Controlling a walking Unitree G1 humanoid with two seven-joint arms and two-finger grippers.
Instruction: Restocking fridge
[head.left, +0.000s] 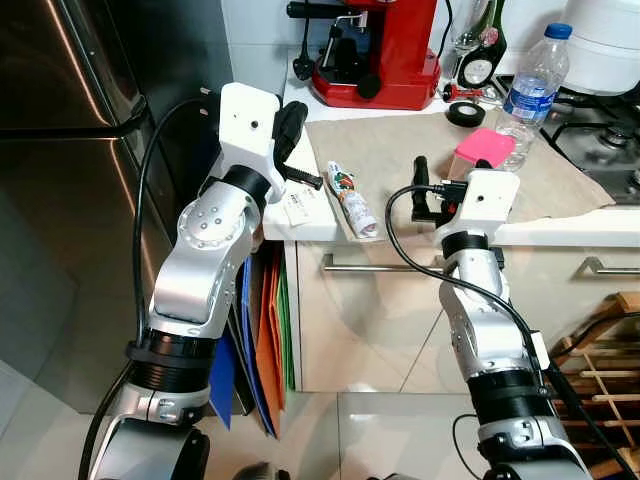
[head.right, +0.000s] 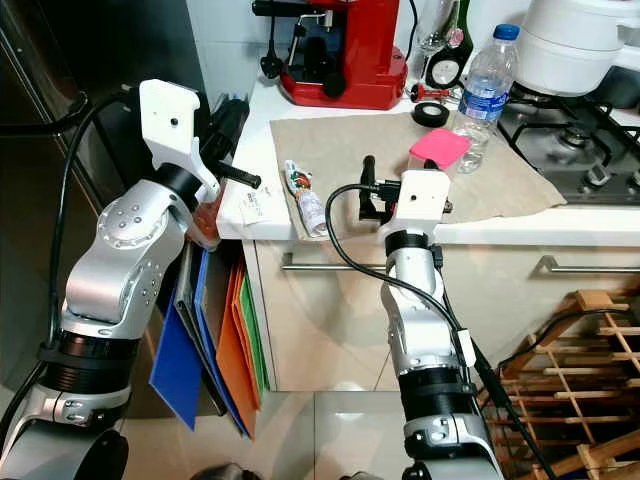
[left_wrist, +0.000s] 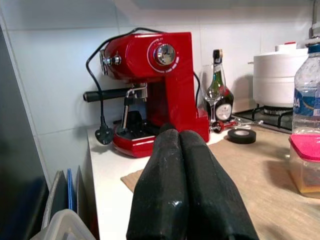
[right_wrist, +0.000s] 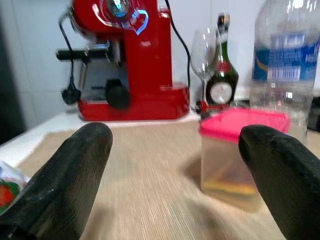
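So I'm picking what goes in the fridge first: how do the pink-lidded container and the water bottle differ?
The container is short and squarish with a pink lid; the water bottle is tall and round with a blue cap. The container holds something yellowish; the bottle looks clear. Both stand upright on the beige mat, side by side.

- Glossy red plastic on the coffee machine (left_wrist: 155, 80).
- Matt, woven beige cloth for the mat (right_wrist: 150, 185).
- Clear plastic on the water bottle (head.left: 530, 85).
- See-through plastic box (right_wrist: 240, 160) under a matt pink lid.
- Brushed dark metal on the fridge (head.left: 60, 150).
- Matt black rubbery fingers (left_wrist: 200, 195).
- Polished silver metal on the arms (head.left: 205, 260).
- Glossy white floor tiles (head.right: 330, 430).
- Bare wood on the rack (head.right: 590, 360).
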